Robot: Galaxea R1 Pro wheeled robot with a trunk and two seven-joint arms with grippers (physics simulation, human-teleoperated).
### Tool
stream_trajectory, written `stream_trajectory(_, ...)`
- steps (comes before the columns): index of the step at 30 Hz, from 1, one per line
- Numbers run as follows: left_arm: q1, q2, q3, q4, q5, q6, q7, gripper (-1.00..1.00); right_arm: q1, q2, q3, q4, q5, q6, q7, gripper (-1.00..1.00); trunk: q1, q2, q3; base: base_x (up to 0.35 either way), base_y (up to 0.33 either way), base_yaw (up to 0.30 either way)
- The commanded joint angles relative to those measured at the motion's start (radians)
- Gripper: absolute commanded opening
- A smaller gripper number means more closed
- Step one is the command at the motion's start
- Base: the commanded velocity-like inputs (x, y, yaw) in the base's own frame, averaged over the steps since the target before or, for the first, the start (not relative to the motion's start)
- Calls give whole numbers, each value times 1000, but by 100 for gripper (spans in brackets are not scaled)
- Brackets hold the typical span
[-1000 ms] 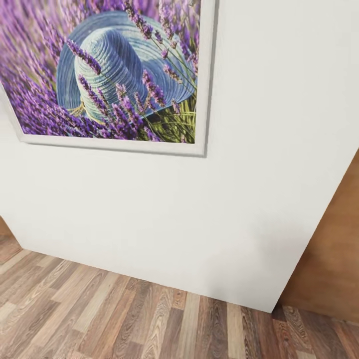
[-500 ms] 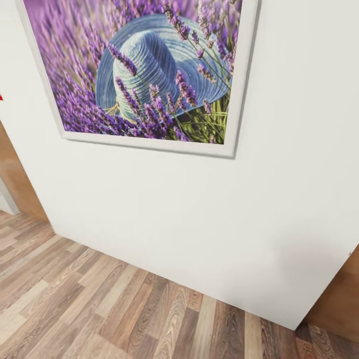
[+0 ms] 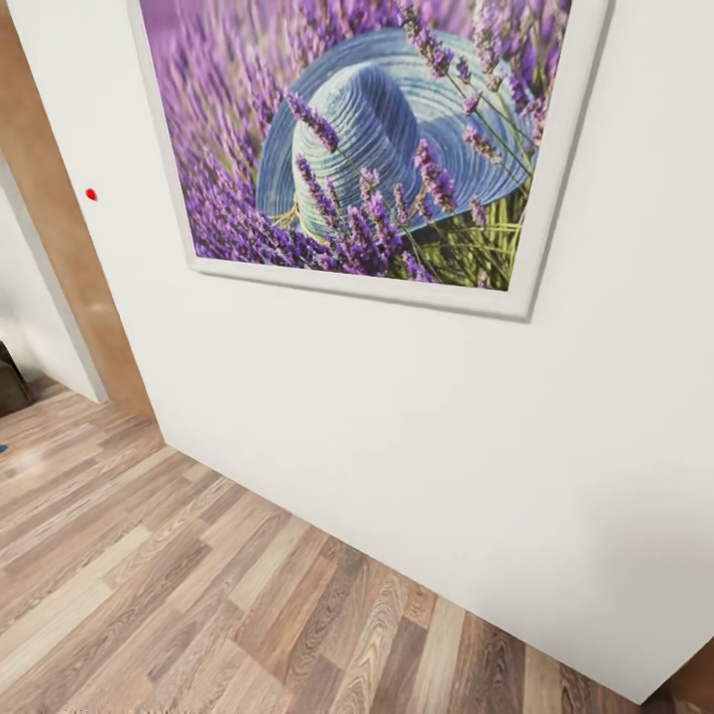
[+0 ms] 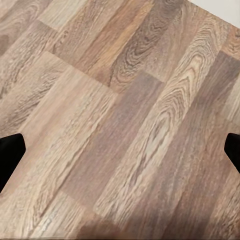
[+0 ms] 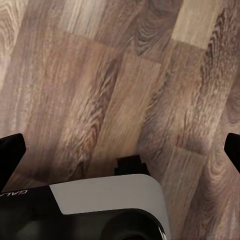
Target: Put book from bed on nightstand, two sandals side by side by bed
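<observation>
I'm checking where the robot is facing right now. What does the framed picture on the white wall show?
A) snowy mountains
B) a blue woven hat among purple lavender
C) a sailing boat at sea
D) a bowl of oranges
B: the head view shows the framed picture on the white wall with a blue woven hat lying among purple lavender stalks.

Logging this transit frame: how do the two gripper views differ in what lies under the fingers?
Under the left gripper there is bare wood-plank floor alone; under the right gripper part of the robot's base, white over black, covers the floor. The left view catches a pale wall corner; the right one has none. Shared: on both, the dark fingertips sit at opposite picture edges, wide apart, holding nothing.
</observation>
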Motion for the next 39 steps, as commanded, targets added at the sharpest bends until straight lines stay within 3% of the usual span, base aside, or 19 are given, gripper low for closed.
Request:
stream_trajectory(1,-1,0,0,1,6,-3,0,100,0,0,0,0,-8,-2,0,100,0,0,-1,0,0,293)
stream_trajectory(39,-1,0,0,1,6,-4,0,100,0,0,0,0,-8,-2,0,100,0,0,-1,0,0,293)
